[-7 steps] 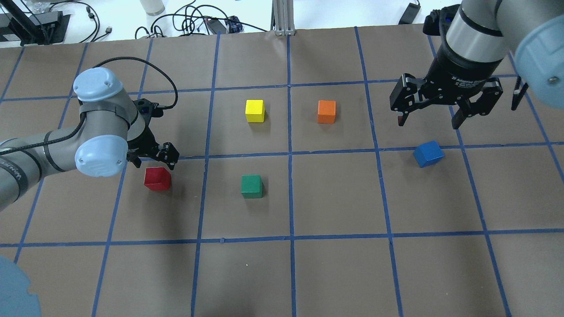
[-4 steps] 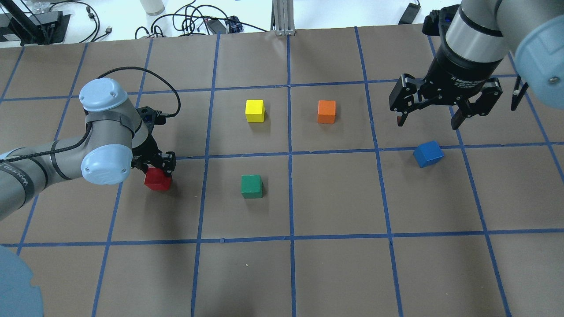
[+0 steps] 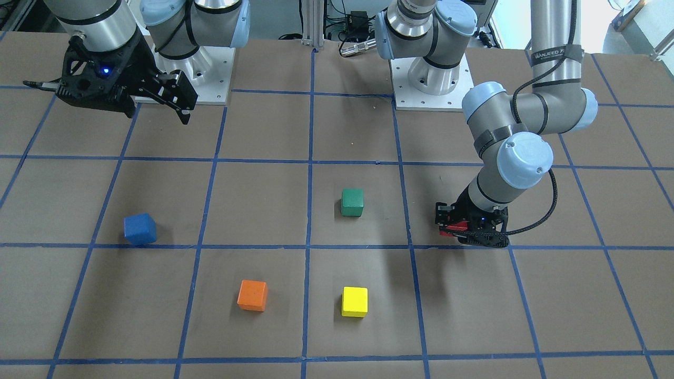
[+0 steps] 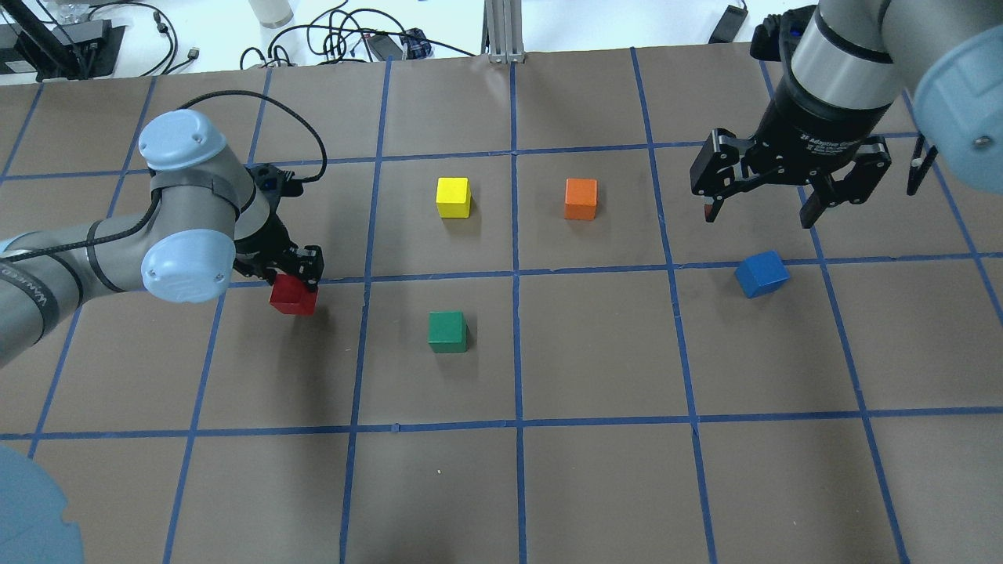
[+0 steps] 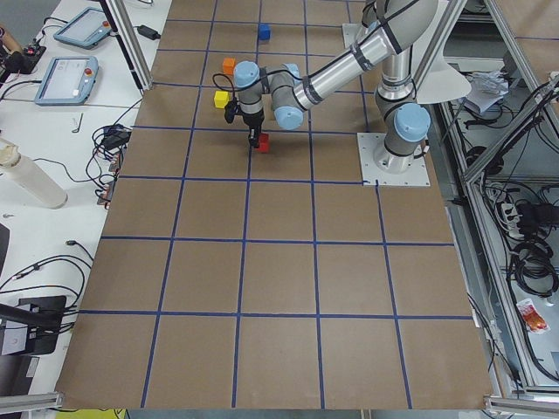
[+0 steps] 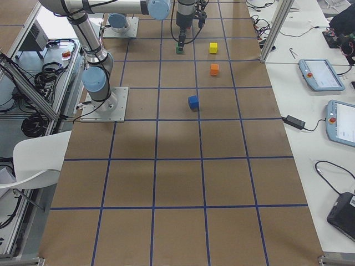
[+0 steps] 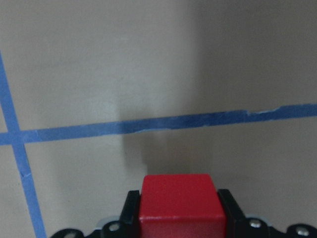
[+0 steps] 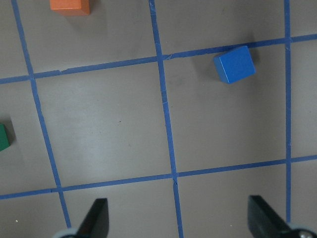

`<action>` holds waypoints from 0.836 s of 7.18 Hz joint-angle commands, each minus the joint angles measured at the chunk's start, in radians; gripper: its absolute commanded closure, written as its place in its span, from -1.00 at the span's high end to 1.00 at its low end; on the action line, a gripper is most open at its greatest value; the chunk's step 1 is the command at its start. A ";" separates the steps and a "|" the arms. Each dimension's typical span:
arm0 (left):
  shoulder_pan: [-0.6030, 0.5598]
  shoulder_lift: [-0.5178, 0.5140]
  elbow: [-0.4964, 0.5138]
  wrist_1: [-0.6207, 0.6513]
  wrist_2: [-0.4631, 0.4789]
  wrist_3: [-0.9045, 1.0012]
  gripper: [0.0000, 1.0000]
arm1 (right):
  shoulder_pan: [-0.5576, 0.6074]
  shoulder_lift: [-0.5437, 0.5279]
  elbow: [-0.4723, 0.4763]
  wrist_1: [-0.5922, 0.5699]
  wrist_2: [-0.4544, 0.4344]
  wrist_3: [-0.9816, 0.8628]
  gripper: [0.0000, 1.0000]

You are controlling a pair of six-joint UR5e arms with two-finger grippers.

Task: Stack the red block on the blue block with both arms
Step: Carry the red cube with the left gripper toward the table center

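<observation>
Grips the red block in the left gripper, fingers shut against two opposite faces, seemingly just clear of the table by a blue tape line on the left side, well left of the green block. Holds the right gripper spread wide and empty, hovering a little beyond the blue block lying on the table at the right, turned slightly against the grid. Reads as the start of the carry, straight after pick-up. Calls next for a short move rightwards to a spot over the green block. Against 0.6 s ago, has raised the red block and shifted it a little right and farther off; a second ago, stood only poised behind it. Has barely moved the right gripper; blue block unchanged
</observation>
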 commanded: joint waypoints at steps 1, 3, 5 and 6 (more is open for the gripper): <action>-0.133 -0.052 0.236 -0.181 -0.079 -0.201 -0.78 | 0.000 0.002 -0.004 -0.002 0.001 -0.008 1.00; -0.334 -0.111 0.299 -0.125 -0.087 -0.398 -0.74 | 0.000 0.003 0.006 0.001 -0.005 -0.009 1.00; -0.463 -0.206 0.302 0.016 -0.081 -0.508 -0.72 | -0.004 0.005 0.005 -0.007 -0.002 -0.008 1.00; -0.483 -0.236 0.306 0.050 -0.075 -0.505 -0.71 | -0.004 0.006 0.006 -0.012 0.003 -0.008 1.00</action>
